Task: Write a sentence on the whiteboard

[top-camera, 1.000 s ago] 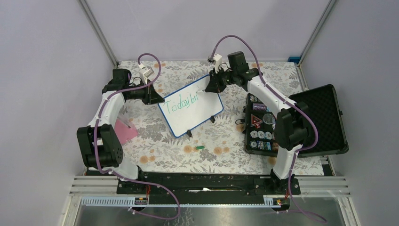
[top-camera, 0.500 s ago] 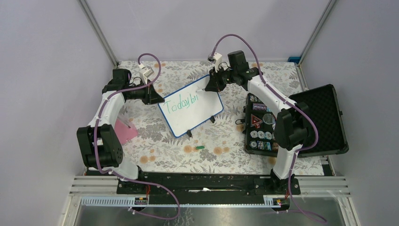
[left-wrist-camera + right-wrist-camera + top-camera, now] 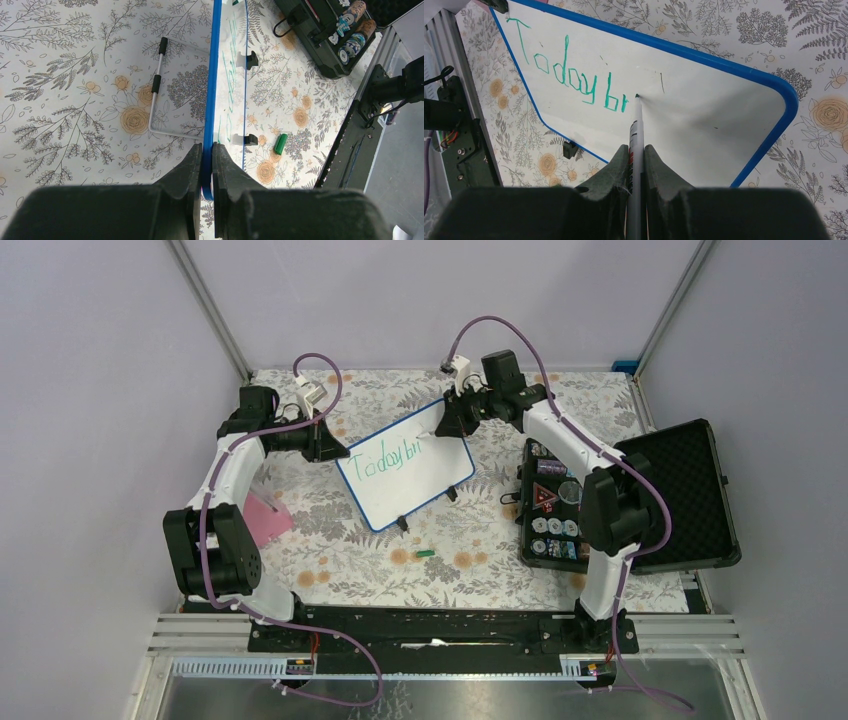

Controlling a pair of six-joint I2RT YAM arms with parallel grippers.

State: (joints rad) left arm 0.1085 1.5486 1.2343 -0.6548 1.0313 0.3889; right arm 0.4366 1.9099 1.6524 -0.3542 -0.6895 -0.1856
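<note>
Surface (image 3: 470, 540): floral-print cover, grey leaves and orange blooms, running from the arm bases to the far wall.
Room: plain lavender-grey walls (image 3: 100, 390) on three sides, with metal posts (image 3: 210, 310) at the far corners.
Whiteboard (image 3: 420, 485): mid-surface, turned on a slant between the two hands, its black feet toward the near side.
Sentence (image 3: 574, 75): green letters reading "Today br" across the board's white face.
Left hand (image 3: 207, 150): clamped on the board's blue frame.
Right hand (image 3: 636, 150): closed on a marker (image 3: 636, 120), its tip touching the white face just right of "br".
Black case (image 3: 690, 480): open at the right, with small items in its tray.
Green cap (image 3: 426, 554): lies near the board's feet.
Pink cloth (image 3: 268, 518): lies at the left edge.
</note>
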